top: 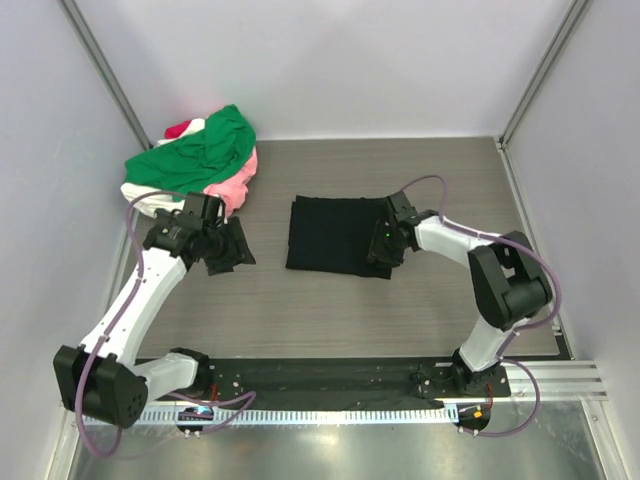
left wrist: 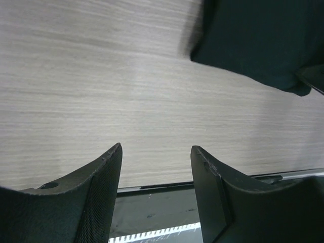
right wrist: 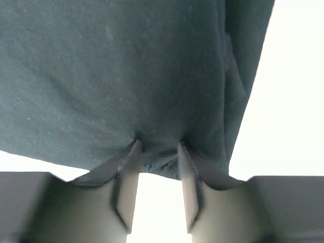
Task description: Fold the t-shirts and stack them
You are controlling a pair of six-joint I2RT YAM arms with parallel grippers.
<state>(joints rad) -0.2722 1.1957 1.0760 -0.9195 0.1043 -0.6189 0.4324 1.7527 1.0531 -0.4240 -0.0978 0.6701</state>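
Right hand (right wrist: 158,144), part open, fingertips touching the right edge of the folded black shirt (top: 335,235), with cloth puckering between them; we judge it not yet clamped. The shirt lies mid-bench (top: 400,320), and the heap of coloured shirts (top: 200,150) sits at the far left corner. The black shirt is soft, light and limp, so we would pinch it through all layers at an edge. Left hand (left wrist: 157,147) is open and empty, over the bench.

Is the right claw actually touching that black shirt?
Touching. The right wrist view shows fingertips of the right gripper pressed into the black t-shirt, puckering its edge.
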